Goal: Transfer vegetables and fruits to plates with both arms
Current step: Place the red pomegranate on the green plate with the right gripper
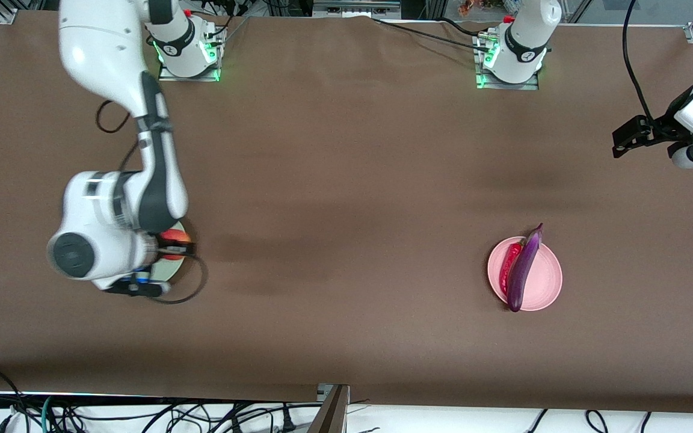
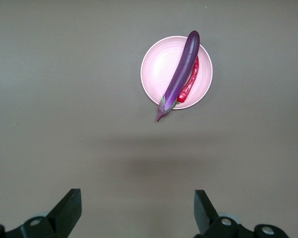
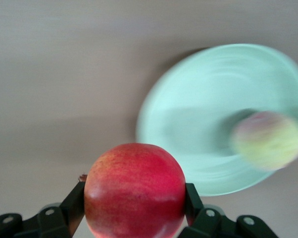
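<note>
Over the mint green plate (image 3: 213, 114) at the right arm's end of the surface (image 1: 346, 180), the right gripper (image 1: 173, 245) is pinching the red fruit (image 3: 135, 191), with the plate lying toward two o'clock of the fruit in the right wrist view and the yellow-green fruit (image 3: 268, 140) already sitting on it. Toward the left arm's end, the left gripper (image 2: 137, 210) is waiting spread and empty, while the eggplant (image 1: 524, 269) and chili pepper (image 1: 509, 264) are lying side by side on the pink plate (image 1: 548, 279).

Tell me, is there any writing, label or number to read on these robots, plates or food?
None can be read.
White arm bases: small dark round marks, too small to read.
Pink round plate, mint green round plate, purple eggplant, red round fruit: no text.
</note>
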`<state>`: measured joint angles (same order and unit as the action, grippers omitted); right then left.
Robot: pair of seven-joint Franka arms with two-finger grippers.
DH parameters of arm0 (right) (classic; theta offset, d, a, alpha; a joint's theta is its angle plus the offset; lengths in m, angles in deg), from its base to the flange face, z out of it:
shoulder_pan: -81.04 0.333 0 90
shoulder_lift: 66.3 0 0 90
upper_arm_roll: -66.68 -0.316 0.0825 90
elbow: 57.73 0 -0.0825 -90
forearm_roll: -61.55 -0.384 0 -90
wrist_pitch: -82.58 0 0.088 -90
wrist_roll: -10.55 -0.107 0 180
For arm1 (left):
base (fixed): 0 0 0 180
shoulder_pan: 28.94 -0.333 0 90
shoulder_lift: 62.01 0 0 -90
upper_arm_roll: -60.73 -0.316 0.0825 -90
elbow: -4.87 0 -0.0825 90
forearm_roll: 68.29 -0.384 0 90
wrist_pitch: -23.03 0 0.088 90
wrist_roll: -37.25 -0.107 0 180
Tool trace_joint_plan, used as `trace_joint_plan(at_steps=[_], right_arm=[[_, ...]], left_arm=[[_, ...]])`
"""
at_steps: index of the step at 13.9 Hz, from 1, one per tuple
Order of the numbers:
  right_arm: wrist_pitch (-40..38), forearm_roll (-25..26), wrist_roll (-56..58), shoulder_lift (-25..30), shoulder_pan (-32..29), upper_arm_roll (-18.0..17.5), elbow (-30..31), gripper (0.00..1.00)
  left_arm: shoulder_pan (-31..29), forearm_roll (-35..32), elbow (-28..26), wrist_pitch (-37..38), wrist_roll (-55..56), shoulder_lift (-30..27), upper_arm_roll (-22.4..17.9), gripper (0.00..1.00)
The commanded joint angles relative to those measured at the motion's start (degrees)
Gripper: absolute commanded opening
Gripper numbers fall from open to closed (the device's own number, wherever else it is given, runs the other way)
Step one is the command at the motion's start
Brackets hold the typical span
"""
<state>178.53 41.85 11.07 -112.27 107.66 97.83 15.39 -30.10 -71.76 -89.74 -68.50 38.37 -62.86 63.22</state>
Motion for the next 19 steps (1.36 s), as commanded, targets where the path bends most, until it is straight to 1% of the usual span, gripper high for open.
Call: trace_joint_plan(at_steps=[1, 5, 6, 7, 8, 9, 10, 12, 14, 16, 17, 19], right_arm=[[0.8, -0.9, 4.3, -0.3, -3.1, -0.7, 2.2, 0.25], [7.5, -1.8, 4.3, -1.6, -2.5, -1.2, 6.4, 0.25], [9.7, -1.8, 4.3, -1.8, -2.7, -2.1, 7.7, 0.31], [11.2, -1.8, 4.3, -1.8, -3.1, -2.8, 8.4, 0.45], [11.1, -1.7, 4.4, -1.7, -3.1, -2.9, 8.2, 0.75], [10.7, -1.7, 4.6, -1.2, -3.0, -2.8, 7.7, 1.00], [10.0, -1.1, 4.8, -0.1, -2.7, -2.8, 7.6, 1.00], [5.1, 0.0, 5.3, 3.2, -2.7, -1.3, 7.4, 1.00], [-2.1, 1.5, 10.8, 6.3, -3.0, 1.4, 3.1, 1.00], [-8.5, 1.6, 12.8, 9.8, -2.6, 4.6, 1.5, 1.00], [-9.9, 1.6, 12.8, 11.7, -2.5, 5.2, 1.4, 1.00], [-13.6, 2.1, 12.1, 17.1, -2.6, 5.0, 1.4, 1.00]], left_arm=[[0.6, 1.4, 1.2, 0.6, -1.4, 0.0, 0.1, 1.00], [0.7, 1.5, 1.5, 0.7, -1.4, 0.4, 0.3, 1.00], [0.7, 1.5, 1.5, 0.7, -1.4, 0.5, 0.3, 1.00], [0.7, 1.5, 1.5, 0.7, -1.4, 0.4, 0.3, 1.00], [0.7, 1.5, 1.5, 0.7, -1.4, 0.5, 0.3, 1.00], [0.7, 1.4, 1.5, 0.7, -1.4, 0.5, 0.3, 1.00], [0.7, 1.5, 1.5, 0.7, -1.4, 0.4, 0.3, 1.00], [0.7, 1.4, 1.6, 0.7, -1.4, 0.5, 0.3, 1.00], [0.7, 1.4, 1.5, 0.7, -1.4, 0.5, 0.3, 1.00], [0.7, 1.5, 1.5, 0.7, -1.4, 0.5, 0.3, 1.00], [0.7, 1.5, 1.5, 0.7, -1.4, 0.5, 0.3, 1.00], [0.7, 1.5, 1.5, 0.7, -1.4, 0.5, 0.3, 1.00]])
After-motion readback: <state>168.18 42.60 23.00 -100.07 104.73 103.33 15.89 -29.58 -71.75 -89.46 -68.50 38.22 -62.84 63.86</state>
